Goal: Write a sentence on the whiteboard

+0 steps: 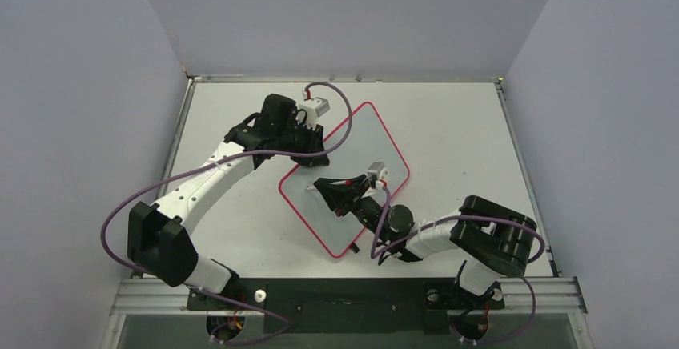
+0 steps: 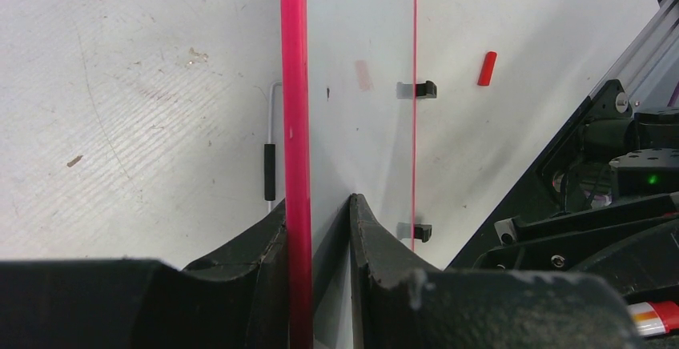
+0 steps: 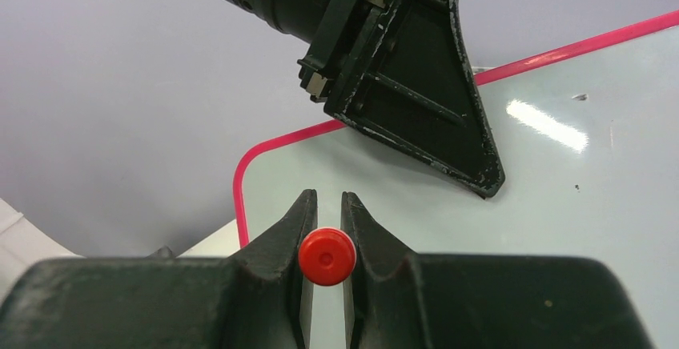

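left claw (image 2: 320, 205) clamps whiteboard (image 2: 360, 125); right claw (image 3: 328, 205) grips marker (image 3: 327, 257)

The top external camera hangs above and behind the arm bases. It looks down and forward from far enough off to take in the whole table (image 1: 464, 125), the walls and both arms. The left wrist camera sits just behind the left gripper (image 2: 320, 205). It looks from very close along the whiteboard (image 2: 360, 125) toward the right, catching the right arm (image 2: 608, 173). The right wrist camera sits just behind the right gripper (image 3: 327, 205) and the marker (image 3: 327, 257), facing left across the board's left corner. All three views share the whiteboard, and each wrist view shows part of the other arm.
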Available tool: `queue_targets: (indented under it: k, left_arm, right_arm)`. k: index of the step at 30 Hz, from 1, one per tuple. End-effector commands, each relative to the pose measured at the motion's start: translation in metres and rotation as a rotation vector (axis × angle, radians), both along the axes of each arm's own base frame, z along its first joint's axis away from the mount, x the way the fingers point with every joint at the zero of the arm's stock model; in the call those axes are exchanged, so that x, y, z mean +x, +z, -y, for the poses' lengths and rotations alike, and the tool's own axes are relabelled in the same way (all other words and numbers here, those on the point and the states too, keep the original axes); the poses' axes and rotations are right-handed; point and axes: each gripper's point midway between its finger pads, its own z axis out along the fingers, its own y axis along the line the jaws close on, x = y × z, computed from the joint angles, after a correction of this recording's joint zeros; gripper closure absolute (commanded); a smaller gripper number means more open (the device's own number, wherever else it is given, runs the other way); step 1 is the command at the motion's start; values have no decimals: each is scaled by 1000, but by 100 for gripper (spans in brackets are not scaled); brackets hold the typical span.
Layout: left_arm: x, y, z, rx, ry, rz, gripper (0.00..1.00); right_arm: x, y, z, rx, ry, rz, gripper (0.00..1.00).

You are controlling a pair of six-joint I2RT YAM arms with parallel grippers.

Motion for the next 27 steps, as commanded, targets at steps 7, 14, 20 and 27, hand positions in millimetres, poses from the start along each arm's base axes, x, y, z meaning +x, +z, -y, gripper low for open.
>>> queue_targets:
  k: [7,14,20,27]
  left_arm:
    - [22,-13,-30,210,37,148,100]
    - [21,-12,-34,223,43,148,100]
    - [20,-12,-35,233,41,144,100]
    - [19,-12,-38,258,43,149,100]
  right_arm:
    - [-14,7,-2,31,38,39,100]
    - [-14,-4,0,9,30,20,100]
    - [-10,-8,7,-6,-11,20,100]
    - [1,-10,15,-11,-63,16,100]
